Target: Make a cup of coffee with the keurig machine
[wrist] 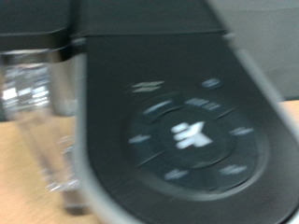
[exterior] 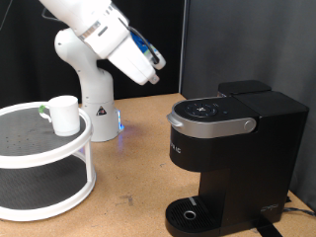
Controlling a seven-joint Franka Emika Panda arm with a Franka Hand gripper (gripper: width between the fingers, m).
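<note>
Looking at where things stand, not much of the coffee job is being shown as done yet. The cup (exterior: 64,115) is being kept on the top tier of a round white two-level rack (exterior: 39,170) over at the exterior view's left edge of the counter (exterior: 133,168), well apart from the keurig machine (exterior: 225,163). The machine is being parked toward the exterior view's right edge, close to the bottom right corner, and its lid is being shown shut, with the round drip tray (exterior: 191,214) sitting bare, no cup under the spout. No pod is being seen anywhere in either view, so it can't be said whether one is loaded.

The arm is being held up high, between the rack and the machine, and the hand (exterior: 155,73) is being pointed down toward the machine's top. Whether its fingers are spread or pinched can't be told: they're barely showing in the exterior view and aren't visible at all in the wrist view. Nothing is being seen between them. The wrist view is being filled by a blurry close look at the round button panel (wrist: 187,135) plus the clear water tank (wrist: 37,112) beside it.

Room-wise, a wide bare stretch of counter is being left open between the rack and the machine, and the arm's white base (exterior: 91,109) is being kept behind that gap, near the far edge.
</note>
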